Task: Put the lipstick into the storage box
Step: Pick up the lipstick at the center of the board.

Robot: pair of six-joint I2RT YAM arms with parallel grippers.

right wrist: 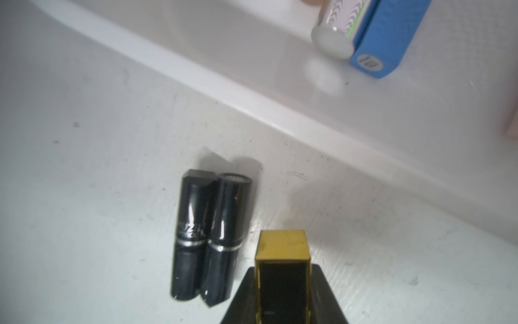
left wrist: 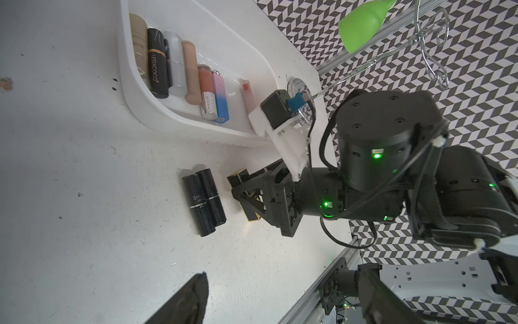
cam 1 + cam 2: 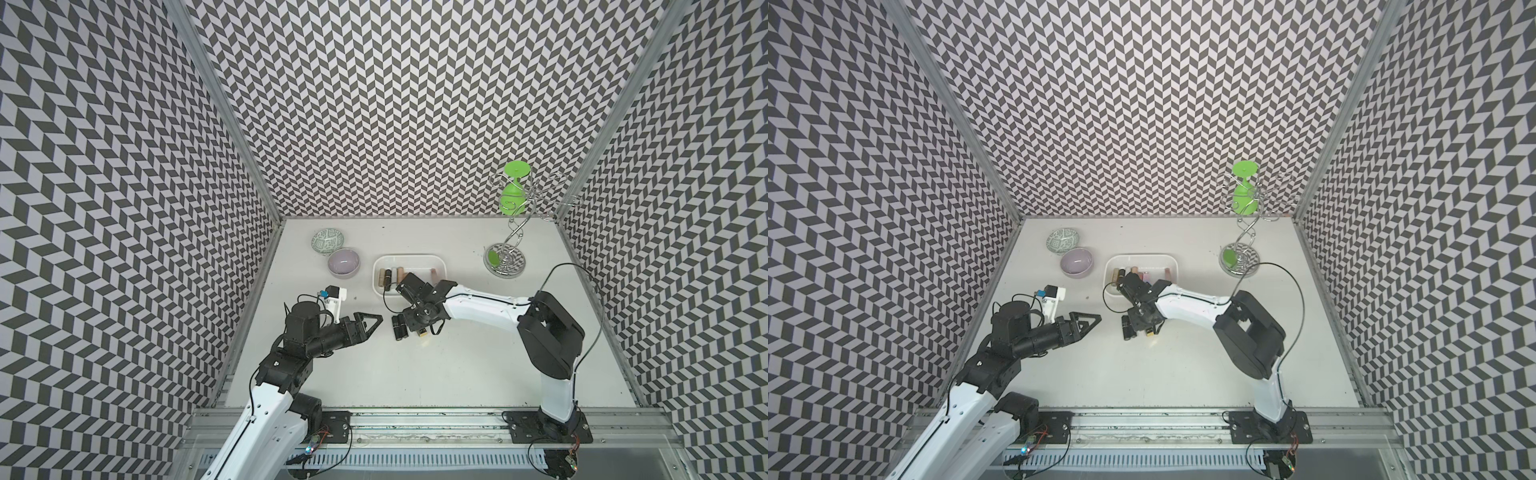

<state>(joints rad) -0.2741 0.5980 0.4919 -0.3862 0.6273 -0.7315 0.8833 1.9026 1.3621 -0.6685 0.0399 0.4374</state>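
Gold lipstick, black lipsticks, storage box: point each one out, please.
gold lipstick (image 1: 283,245): right wrist view, on its gold end face.
black lipsticks (image 2: 197,204): left wrist view, mid-body of the labelled tube.
storage box (image 3: 409,257): in a top view, on the far wall's rim.

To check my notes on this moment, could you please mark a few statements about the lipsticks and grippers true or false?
1. The right gripper is closed on the gold lipstick. True.
2. The left gripper holds a lipstick. False: it is open and empty.
3. The storage box holds several lipsticks. True.
4. The two black lipsticks lie in the storage box. False: they lie on the table, outside it.
5. The lilac bowl holds a lipstick. False: it is empty.
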